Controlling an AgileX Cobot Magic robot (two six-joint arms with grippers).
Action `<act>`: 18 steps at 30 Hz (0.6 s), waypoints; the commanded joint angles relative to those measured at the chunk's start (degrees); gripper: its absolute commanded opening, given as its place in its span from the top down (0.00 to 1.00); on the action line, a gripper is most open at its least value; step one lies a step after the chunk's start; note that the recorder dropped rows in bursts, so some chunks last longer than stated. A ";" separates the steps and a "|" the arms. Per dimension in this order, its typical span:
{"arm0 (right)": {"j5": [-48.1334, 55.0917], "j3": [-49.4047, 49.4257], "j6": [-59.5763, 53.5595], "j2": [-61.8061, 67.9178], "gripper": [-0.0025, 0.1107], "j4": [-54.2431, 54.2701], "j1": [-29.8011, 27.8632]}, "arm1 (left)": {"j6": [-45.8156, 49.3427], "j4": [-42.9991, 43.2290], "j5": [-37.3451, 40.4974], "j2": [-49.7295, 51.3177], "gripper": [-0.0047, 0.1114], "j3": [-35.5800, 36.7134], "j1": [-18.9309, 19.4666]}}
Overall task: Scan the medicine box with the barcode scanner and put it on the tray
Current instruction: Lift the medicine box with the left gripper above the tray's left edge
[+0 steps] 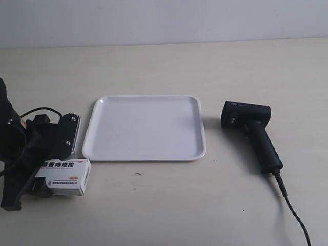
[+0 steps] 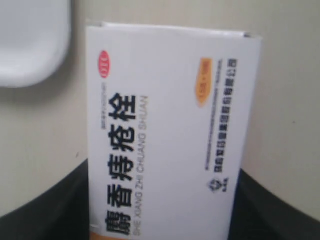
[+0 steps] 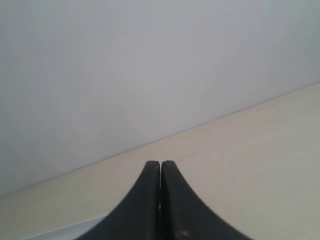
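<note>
Left pincer [image 1: 43,169] clasps the small white rectangular medicine box [image 1: 65,177] low over the pale beige counter [image 1: 164,205].

The flat white rectangular plastic tray [image 1: 145,128] lies at the counter's centre; the box sits at its 8 o'clock, just off the rim, nothing between them. The black pistol-shaped barcode scanner [image 1: 252,133] rests at the tray's 3 o'clock, apart, its black cable [image 1: 294,215] trailing toward 5 o'clock. The left pincer's dark fingers [image 2: 45,210] press the box's [image 2: 170,140] two sides. The right pincer [image 3: 160,200] is closed tight, fingertips meeting, empty.
</note>
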 commanded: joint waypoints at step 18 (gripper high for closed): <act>-5.00 -10.06 -2.86 53.45 0.79 1.07 0.13 | 14.79 -3.28 -18.32 -7.49 0.94 -6.29 -0.45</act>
